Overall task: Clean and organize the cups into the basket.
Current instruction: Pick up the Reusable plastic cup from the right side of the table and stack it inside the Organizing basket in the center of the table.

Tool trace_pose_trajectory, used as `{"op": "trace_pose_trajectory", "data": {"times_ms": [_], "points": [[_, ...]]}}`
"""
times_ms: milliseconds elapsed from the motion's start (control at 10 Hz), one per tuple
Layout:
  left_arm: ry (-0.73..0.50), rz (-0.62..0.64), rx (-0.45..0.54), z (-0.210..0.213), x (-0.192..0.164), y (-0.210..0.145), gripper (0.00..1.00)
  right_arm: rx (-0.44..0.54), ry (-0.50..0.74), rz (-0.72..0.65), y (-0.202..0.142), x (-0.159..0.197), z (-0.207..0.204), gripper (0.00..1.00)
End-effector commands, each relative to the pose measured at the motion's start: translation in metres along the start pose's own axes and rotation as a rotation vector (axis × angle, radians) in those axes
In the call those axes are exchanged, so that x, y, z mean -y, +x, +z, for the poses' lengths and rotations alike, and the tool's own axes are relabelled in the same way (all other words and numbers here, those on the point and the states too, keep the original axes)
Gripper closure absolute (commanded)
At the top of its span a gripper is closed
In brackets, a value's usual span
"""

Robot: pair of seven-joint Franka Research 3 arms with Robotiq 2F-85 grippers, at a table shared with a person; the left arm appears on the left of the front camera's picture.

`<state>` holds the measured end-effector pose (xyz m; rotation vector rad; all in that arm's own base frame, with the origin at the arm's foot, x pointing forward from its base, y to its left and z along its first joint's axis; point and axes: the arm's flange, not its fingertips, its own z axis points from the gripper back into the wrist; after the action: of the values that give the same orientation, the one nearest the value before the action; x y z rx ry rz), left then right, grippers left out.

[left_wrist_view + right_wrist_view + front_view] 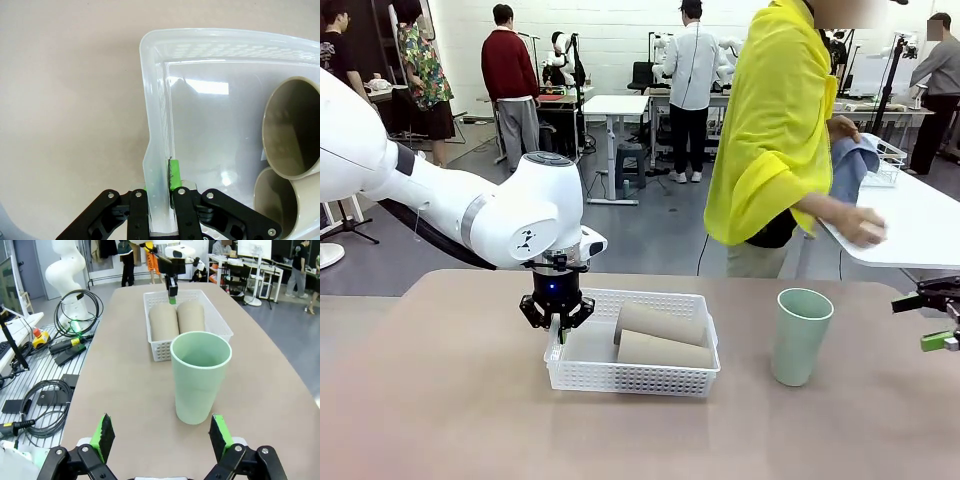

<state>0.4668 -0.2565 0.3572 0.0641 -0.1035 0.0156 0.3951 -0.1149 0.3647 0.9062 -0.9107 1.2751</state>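
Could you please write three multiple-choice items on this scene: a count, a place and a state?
1. How many tan cups lie in the basket? A one; B three; C two.
2. Where is the green cup? A in the basket; B upright on the table beside the basket; C lying on the table.
3. The left end effector is: A shut on the basket's wall; B open; C holding a cup.
Answers: C, two lie side by side; B, it stands alone; A, its pads pinch the wall.

No writing, label or number can be read on anything.
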Motion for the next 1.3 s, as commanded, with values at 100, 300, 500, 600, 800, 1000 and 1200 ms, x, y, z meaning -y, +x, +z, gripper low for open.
{"op": "trace_pose_trajectory", "data": {"times_ms": [100,300,500,600,800,1000,1200], "points": [[0.000,0.000,0.002,0.001,0.001,0.000,1.00,-0.013,-0.047,-0.009,-0.024,0.017,-0.034,0.00],[0.000,0.000,0.002,0.001,0.001,0.000,1.00,-0.054,-0.105,0.000,-0.038,0.025,-0.051,0.00],[0.000,0.000,0.002,0.001,0.001,0.000,1.00,-0.108,-0.151,-0.022,-0.049,0.036,-0.072,0.00],[0.000,0.000,0.002,0.001,0.001,0.000,1.00,-0.115,-0.150,-0.022,-0.051,0.043,-0.082,0.00],[0.000,0.000,0.002,0.001,0.001,0.000,1.00,-0.130,-0.115,-0.012,-0.053,0.053,-0.097,0.00],[0.000,0.000,0.002,0.001,0.001,0.000,1.00,-0.135,-0.060,-0.024,-0.053,0.056,-0.112,0.00],[0.000,0.000,0.002,0.001,0.001,0.000,1.00,-0.133,-0.036,-0.034,-0.050,0.056,-0.126,0.00]]}}
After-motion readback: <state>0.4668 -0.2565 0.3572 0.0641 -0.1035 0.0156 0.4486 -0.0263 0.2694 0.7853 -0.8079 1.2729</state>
